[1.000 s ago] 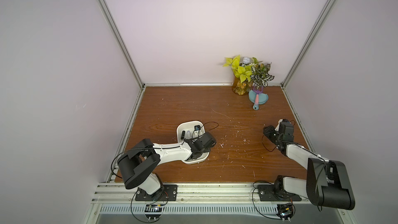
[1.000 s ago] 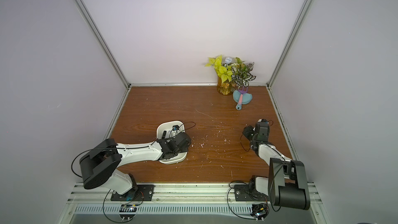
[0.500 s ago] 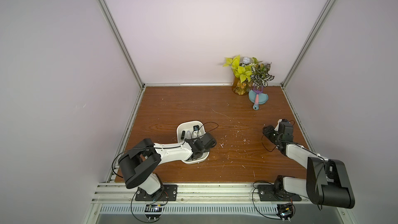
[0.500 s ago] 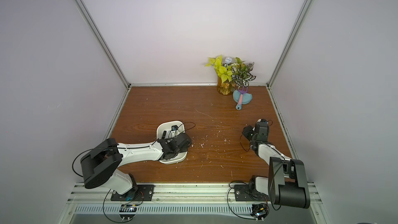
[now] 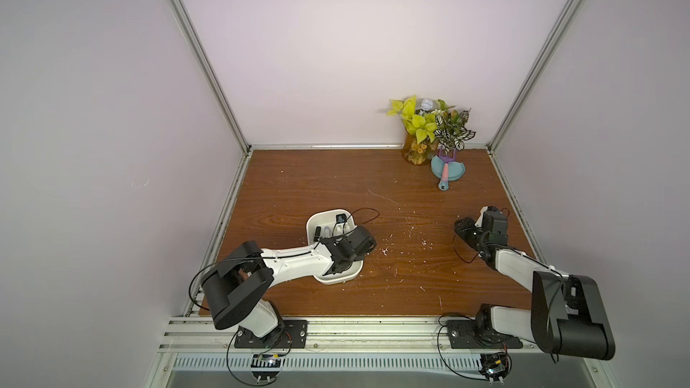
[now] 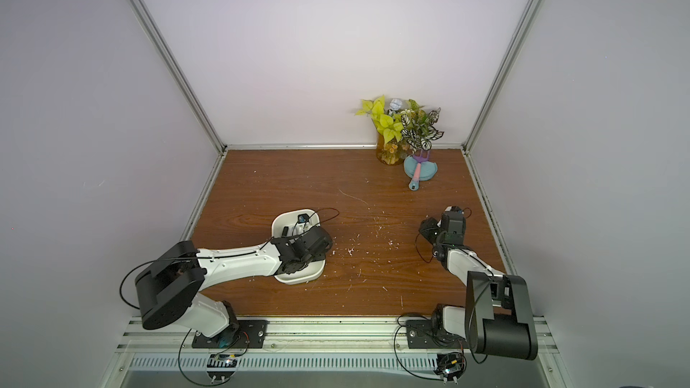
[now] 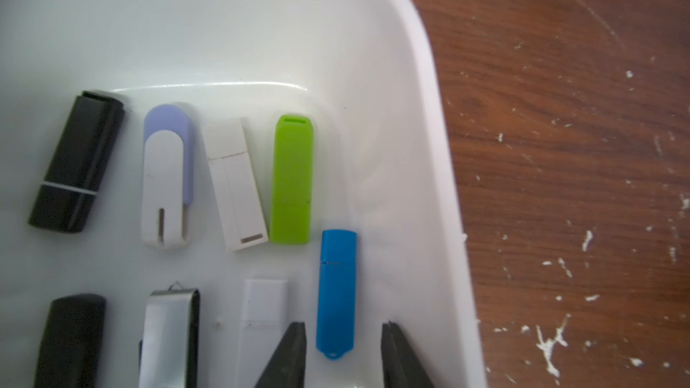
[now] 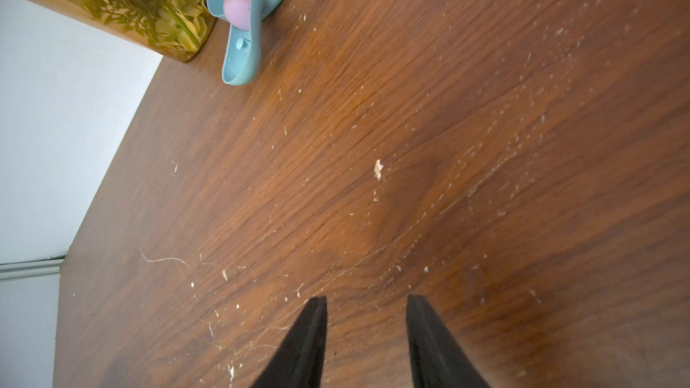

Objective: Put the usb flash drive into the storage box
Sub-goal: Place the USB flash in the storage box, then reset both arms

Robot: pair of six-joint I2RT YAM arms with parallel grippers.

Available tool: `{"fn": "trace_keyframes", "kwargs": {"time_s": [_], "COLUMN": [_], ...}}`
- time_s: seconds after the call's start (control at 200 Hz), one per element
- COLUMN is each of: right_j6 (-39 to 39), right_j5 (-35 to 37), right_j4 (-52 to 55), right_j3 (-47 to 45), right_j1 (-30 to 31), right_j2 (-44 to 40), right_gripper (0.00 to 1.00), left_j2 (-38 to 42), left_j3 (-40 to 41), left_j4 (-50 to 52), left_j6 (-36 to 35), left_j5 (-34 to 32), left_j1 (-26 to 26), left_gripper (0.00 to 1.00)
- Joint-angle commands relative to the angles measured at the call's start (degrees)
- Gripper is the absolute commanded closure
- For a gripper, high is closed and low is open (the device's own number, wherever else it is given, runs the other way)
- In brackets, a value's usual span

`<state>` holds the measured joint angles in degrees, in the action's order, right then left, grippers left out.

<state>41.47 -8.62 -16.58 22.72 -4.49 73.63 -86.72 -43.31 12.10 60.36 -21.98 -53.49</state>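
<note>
Left wrist: blue usb flash drive [image 7: 336,285] between parted left tool [image 7: 343,324] tips, untouched.

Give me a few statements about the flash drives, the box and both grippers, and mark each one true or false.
1. The blue flash drive lies inside the storage box. True.
2. The left gripper is clamped on the blue flash drive. False: its jaws stand apart, with a gap on each side of the drive.
3. The right gripper holds nothing and hangs over bare wooden table. True.
4. The green flash drive lies out on the wooden table. False: it lies in the storage box, beside a white flash drive.
</note>
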Motion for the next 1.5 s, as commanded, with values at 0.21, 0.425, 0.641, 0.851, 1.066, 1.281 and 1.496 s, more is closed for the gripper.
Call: {"fn": "trace_keyframes", "kwargs": {"time_s": [0.21, 0.425, 0.641, 0.851, 1.066, 1.281, 1.496], "right_j6": [0.32, -0.99, -5.22, -10.62, -17.51, -30.10, -39.22], "right_j5": [-1.13, 0.04, 6.92, 17.92, 38.17, 45.37, 44.71], "right_j4": [-1.09, -0.40, -0.23, -2.50, -5.69, -21.98, -43.22], "right_j3": [0.77, 1.33, 1.77, -0.55, -5.69, -14.75, -19.68], "right_j1": [0.75, 1.96, 7.14, 12.64, 16.91, 17.02, 15.66], "right_j2": [0.71, -0.12, -5.22, -12.55, -20.47, -26.96, -13.48], "right_gripper": [0.59, 0.57, 0.52, 0.44, 0.28, 0.23, 0.17], "left_j2": [8.41, 15.93, 26.77, 34.84, 35.24, 20.42, 8.93], "left_j3": [-3.40, -2.53, 4.88, 17.81, 31.16, 37.24, 34.17], "left_j4": [5.34, 6.78, 3.93, -13.65, -44.99, -73.34, -82.28], "left_j6": [-3.91, -9.43, -15.89, -26.23, -43.78, -58.93, -60.29], "left_j5": [-0.86, -10.12, -6.86, -15.41, -29.38, -22.42, -16.21], "left_j1": [0.50, 1.69, 20.89, 31.61, 31.99, 35.88, 41.65], "left_gripper": [0.65, 0.50, 0.28, 0.03, 0.02, 0.02, 0.02]}}
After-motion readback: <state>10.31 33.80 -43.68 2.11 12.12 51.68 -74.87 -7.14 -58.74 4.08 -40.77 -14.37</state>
